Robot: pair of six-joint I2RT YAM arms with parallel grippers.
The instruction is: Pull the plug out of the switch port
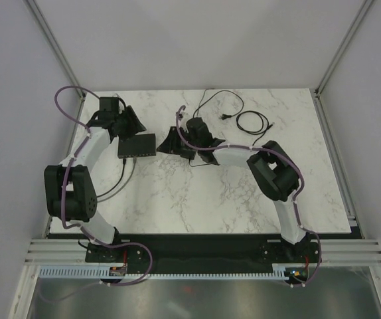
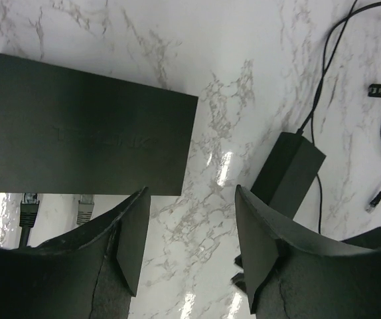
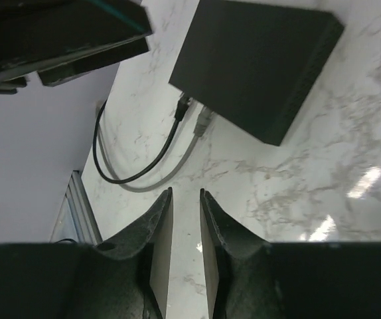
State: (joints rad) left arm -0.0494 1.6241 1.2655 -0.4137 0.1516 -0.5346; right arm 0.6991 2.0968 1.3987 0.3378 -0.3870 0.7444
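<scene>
The switch (image 1: 137, 146) is a flat black box lying left of centre on the marble table (image 1: 230, 193). Two plugs sit in ports on its near edge, a black plug (image 2: 29, 207) and a grey plug (image 2: 85, 209). The right wrist view also shows the switch (image 3: 253, 63), the black plug (image 3: 184, 105) and the grey plug (image 3: 204, 123). My left gripper (image 2: 190, 193) hovers open just behind the switch's right end, marble between its fingers. My right gripper (image 3: 186, 193) stands to the right of the switch, its jaws a narrow gap apart and holding nothing.
A black power-adapter brick (image 2: 289, 171) lies right of the switch, its thin cord running to the table's far side. A loose coiled black cable (image 1: 253, 121) lies at the back right. The black cable (image 1: 123, 174) and the grey cable (image 3: 170, 174) trail from the plugs towards the near left.
</scene>
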